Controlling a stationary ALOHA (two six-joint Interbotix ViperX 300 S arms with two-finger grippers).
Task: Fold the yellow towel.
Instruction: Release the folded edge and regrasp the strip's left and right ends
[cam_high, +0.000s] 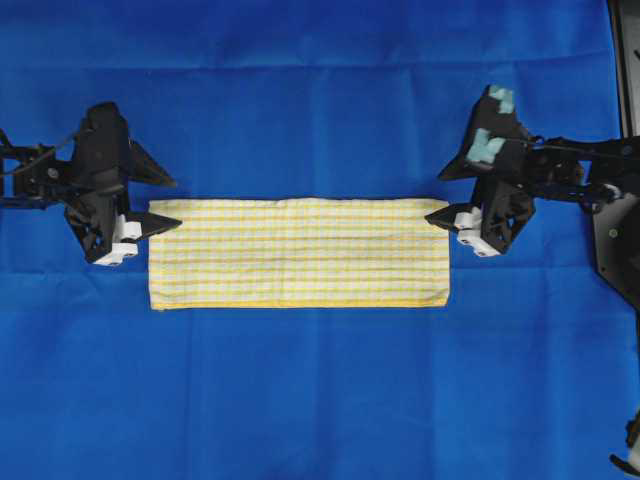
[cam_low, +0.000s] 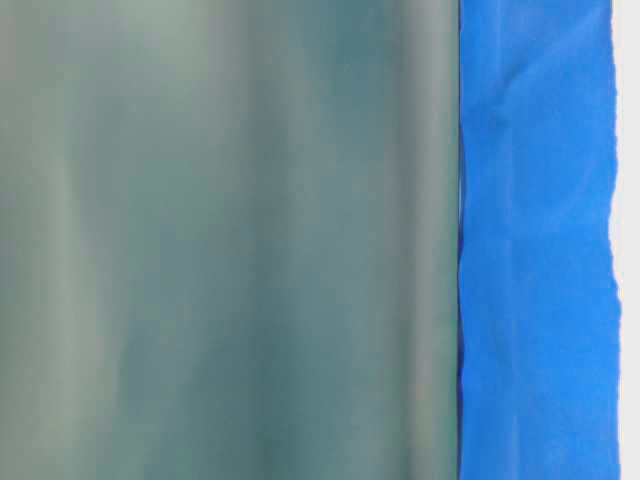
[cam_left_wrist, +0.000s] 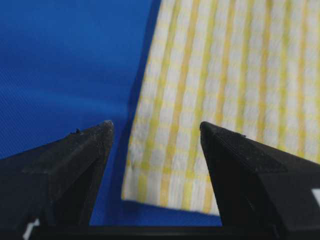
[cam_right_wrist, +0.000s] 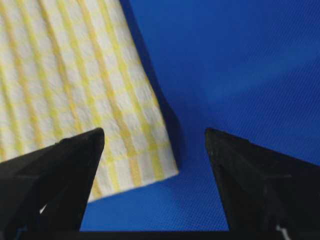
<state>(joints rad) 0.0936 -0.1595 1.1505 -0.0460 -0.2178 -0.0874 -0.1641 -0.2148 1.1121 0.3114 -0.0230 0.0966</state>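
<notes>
We see the yellow towel (cam_high: 298, 252) lying flat as a long, narrow folded band in the middle of the blue cloth (cam_high: 320, 100), its yellow hem along the near edge. At the towel's left end we find the left gripper (cam_high: 160, 203), jaws spread apart and holding nothing, one fingertip over the towel's far left corner. At the towel's right end the right gripper (cam_high: 442, 196) mirrors it, jaws wide and empty, above the far right corner. In both wrist views a towel corner lies between the open fingers.
</notes>
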